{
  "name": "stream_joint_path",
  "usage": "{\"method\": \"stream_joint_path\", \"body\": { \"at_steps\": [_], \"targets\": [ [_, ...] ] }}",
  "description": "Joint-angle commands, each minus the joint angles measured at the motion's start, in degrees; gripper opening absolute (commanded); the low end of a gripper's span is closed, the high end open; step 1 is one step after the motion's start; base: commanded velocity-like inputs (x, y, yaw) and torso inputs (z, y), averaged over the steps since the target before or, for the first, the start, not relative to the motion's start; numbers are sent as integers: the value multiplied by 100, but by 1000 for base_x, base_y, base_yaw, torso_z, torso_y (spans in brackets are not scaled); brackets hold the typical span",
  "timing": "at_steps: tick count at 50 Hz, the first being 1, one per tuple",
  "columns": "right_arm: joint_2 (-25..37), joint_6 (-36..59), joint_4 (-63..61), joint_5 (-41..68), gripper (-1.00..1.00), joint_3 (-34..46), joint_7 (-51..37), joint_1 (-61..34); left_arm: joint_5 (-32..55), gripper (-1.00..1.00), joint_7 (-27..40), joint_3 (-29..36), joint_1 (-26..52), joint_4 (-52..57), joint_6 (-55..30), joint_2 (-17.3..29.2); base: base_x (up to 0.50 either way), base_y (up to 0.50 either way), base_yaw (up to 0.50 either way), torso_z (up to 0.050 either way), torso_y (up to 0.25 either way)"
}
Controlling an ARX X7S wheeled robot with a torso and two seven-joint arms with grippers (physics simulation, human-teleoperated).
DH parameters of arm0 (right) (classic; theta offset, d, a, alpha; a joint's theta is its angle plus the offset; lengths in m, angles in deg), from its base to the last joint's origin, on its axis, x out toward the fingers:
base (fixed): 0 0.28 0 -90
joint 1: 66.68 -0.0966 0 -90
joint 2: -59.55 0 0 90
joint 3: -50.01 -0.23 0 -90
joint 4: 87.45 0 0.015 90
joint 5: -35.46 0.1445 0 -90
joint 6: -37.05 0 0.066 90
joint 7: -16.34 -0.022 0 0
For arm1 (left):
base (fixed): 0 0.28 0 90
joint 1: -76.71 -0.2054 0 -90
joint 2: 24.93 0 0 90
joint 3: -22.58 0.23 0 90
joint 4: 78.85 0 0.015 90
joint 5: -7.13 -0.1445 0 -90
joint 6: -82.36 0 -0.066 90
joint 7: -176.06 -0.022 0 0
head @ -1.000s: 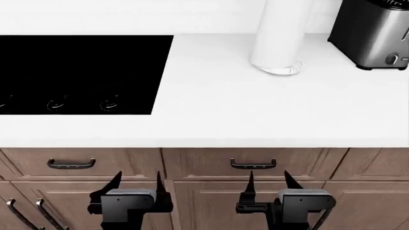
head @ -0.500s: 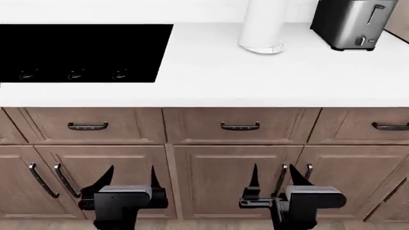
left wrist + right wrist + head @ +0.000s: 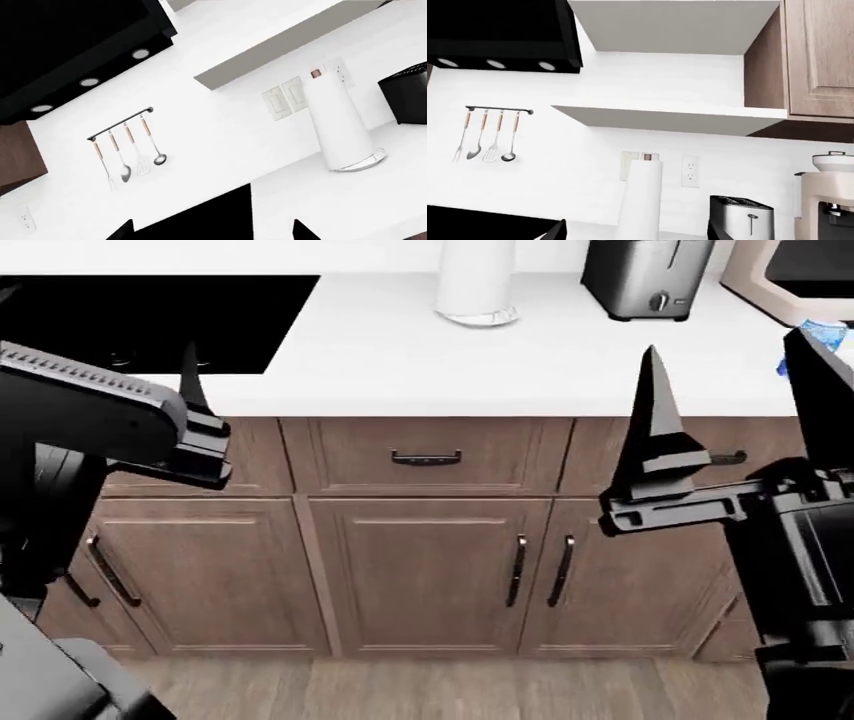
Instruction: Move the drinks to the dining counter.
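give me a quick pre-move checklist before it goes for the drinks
1. Left gripper empty: ok, its fingers stand apart with nothing between them.
2. Right gripper empty: ok, open, nothing held.
3. Drinks located: not ok, only a blue thing shows past the right gripper at the head view's right edge; can or bottle, cannot tell.
4. Dining counter in view: not ok, only the counter with the cooktop, paper towel roll and toaster shows.
5. Arms clear of the cabinets: cannot tell; both are raised in front of the drawers.
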Motion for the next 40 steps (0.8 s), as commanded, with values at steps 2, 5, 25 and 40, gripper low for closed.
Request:
{"method": "stream_joint_path", "body": {
  "at_steps": [2,5,25,40],
  "targets": [
    [1932,274,-512,2544,100,400,-1281,-1272,-3211,100,-3570,-148,1144,279,-1093,-180,-307,-395,0,0,0],
    [1862,251,-488,2452,100,434,-1270,-1196,-3266,100,-3570,-17,1039,473,-1050,-185,-272,-395,0,0,0],
    [1560,-71,-242,1717,100,541,-983,-464,-3442,100,-3418,471,768,591,-1448,-87,-72,-479,0,0,0],
    [1501,24,-169,1586,100,686,-953,-488,-2508,100,-2367,753,375,708,-1771,124,0,-500,0,0,0]
  ]
}}
